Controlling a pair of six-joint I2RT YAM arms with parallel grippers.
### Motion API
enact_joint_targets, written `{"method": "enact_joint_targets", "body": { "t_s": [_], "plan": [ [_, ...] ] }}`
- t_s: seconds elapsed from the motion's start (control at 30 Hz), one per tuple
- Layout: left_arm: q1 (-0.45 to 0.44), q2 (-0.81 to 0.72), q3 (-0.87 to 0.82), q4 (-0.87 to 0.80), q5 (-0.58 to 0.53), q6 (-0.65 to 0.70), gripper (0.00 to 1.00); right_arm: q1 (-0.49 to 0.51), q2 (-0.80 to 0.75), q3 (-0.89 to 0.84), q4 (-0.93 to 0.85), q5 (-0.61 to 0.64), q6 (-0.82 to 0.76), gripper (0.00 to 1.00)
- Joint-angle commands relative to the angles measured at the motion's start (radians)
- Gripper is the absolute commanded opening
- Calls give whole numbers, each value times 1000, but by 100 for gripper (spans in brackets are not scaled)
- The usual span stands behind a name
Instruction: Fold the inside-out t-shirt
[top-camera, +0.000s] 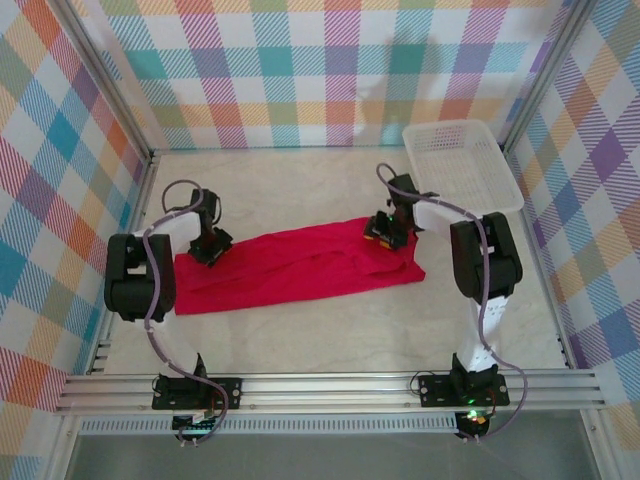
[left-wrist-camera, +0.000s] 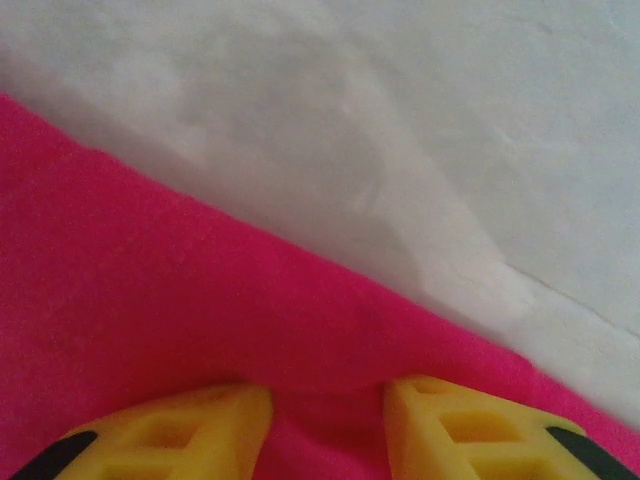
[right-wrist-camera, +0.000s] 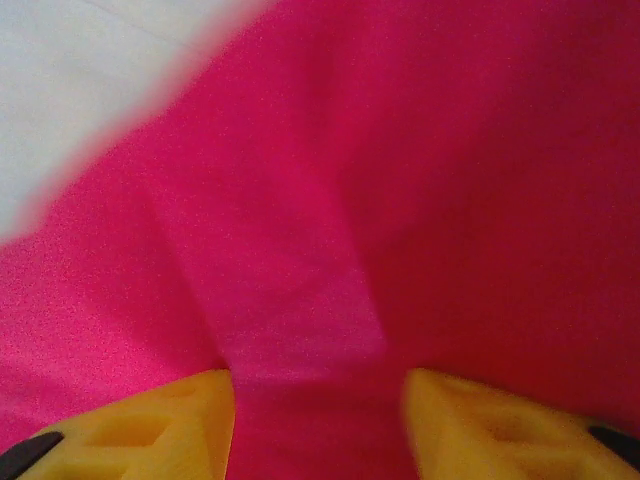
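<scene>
The inside-out t-shirt (top-camera: 300, 270) lies as a long red band across the middle of the table. My left gripper (top-camera: 210, 250) is down on its far left edge, open; its yellow fingers (left-wrist-camera: 200, 435) stand apart over the red cloth (left-wrist-camera: 150, 300) with nothing pinched between them, and the hem runs diagonally just ahead. My right gripper (top-camera: 385, 235) sits low on the shirt's far right end and is open too. Its yellow fingers (right-wrist-camera: 150, 430) straddle a flat fold of the fabric (right-wrist-camera: 300, 250) without closing on it.
A white plastic basket (top-camera: 450, 125) stands at the back right, just behind the right arm. Pale marble tabletop (left-wrist-camera: 450, 130) shows beyond the shirt's edge. Checked walls close in the table on three sides.
</scene>
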Motion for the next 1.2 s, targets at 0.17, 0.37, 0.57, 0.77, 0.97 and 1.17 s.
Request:
{"method": "enact_joint_targets", "body": {
  "t_s": [0.17,0.37,0.57,0.77,0.97,1.17],
  "plan": [
    [108,-37,16,-102,-157,73,45,-49,-130,-158,-132,100,-82,52],
    [52,-172,37,-132,-178,100,50,-49,-266,-112,-215,167,-178,85],
    [19,-212,64,-179,-141,145,57,-62,-201,-89,-272,278,-196,94],
    [30,-222,44,-181,-140,158,58,-62,-139,-101,-236,246,-182,96],
    [51,-188,19,-157,-112,158,59,-23,-81,-117,-173,168,-139,90],
    [110,-139,-19,-132,-48,149,59,82,-11,-106,-146,182,-79,69]
  ]
}}
